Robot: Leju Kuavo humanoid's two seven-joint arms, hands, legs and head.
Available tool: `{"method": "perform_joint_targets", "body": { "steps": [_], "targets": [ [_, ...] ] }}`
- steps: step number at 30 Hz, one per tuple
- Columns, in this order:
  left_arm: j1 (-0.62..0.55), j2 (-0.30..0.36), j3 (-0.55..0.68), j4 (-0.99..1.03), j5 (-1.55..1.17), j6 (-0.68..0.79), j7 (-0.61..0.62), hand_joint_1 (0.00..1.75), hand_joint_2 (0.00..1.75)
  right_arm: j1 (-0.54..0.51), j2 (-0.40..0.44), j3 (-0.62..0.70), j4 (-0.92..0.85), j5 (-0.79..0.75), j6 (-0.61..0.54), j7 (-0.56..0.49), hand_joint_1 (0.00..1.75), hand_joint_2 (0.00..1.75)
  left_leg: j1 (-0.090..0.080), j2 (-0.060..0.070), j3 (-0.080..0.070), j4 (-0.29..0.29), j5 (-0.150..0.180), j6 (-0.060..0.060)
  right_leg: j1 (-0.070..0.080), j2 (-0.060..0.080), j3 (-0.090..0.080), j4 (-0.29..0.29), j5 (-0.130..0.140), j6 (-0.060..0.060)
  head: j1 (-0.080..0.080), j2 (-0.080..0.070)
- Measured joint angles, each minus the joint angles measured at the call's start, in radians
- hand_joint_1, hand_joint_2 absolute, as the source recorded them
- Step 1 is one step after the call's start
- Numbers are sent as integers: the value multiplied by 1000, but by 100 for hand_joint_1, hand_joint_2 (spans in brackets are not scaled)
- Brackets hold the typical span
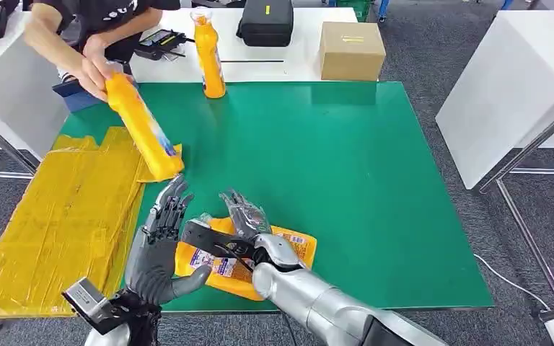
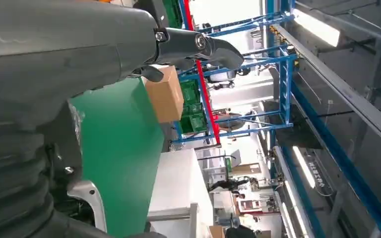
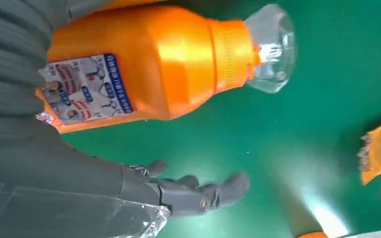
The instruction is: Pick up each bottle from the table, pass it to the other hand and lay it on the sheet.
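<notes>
The work surface is a green mat (image 1: 332, 158) covering a table. A yellow sheet (image 1: 65, 223) lies over the mat's left edge and hangs past it. Beyond the mat stands a white table (image 1: 260, 68) bearing a cardboard box (image 1: 351, 50) and a black case (image 1: 265, 21). A second white table (image 1: 505, 86) stands to the right. The floor is grey carpet (image 1: 433, 43). The left wrist view shows blue shelving (image 2: 278, 74) and ceiling strip lights (image 2: 317, 27) across the room.

Four orange bottles are present. One bottle (image 1: 209, 54) stands upright at the far edge of the mat. A person's hand (image 1: 97, 68) holds a second bottle (image 1: 144, 130) tilted, its lower end touching the far corner of the yellow sheet. The other two bottles lie on their sides on the mat at the near edge, between the two robot hands.

The right hand (image 1: 242, 223) rests over the lying bottles, fingers extended and spread; the right wrist view shows one bottle (image 3: 144, 69) just beside the palm with the fingers (image 3: 203, 191) stretched along the mat, not wrapped around it. The left hand (image 1: 160, 238) stands just left of the same bottles, palm toward them, fingers apart and pointing away from the robot, holding nothing.
</notes>
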Motion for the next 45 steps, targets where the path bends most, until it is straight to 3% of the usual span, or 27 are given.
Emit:
{"method": "perform_joint_targets", "body": {
  "steps": [7,21,24,28,35,45],
  "targets": [
    [-3,0,0,0,0,6,7,0,175,14,-1,39,49,79,-57,74,0,175,0,0,0,0,0,0,0,0,0,0,0,0,0,0],
    [-8,0,0,0,2,13,12,0,175,21,0,73,76,120,-85,92,0,175,0,0,0,0,0,0,0,0,0,0,0,0,0,0],
    [-7,-1,1,0,-2,18,12,0,175,27,0,79,79,213,-143,128,0,175,0,0,0,0,0,0,0,0,0,0,0,0,0,0],
    [-3,-8,2,0,-15,21,12,0,175,49,-5,71,58,462,-227,193,0,175,0,0,-1,0,0,0,0,0,0,0,0,0,0,0],
    [39,-15,14,-15,-50,22,4,0,175,235,-78,-142,-267,945,-86,201,0,175,0,-1,-1,0,-1,-1,0,0,-1,0,-1,0,0,0],
    [121,-16,50,-72,-63,56,-8,0,175,495,-173,-314,-621,1127,3,206,0,175,0,-1,-1,0,-3,-2,0,0,-1,-1,-1,0,0,0]
  ]
}}
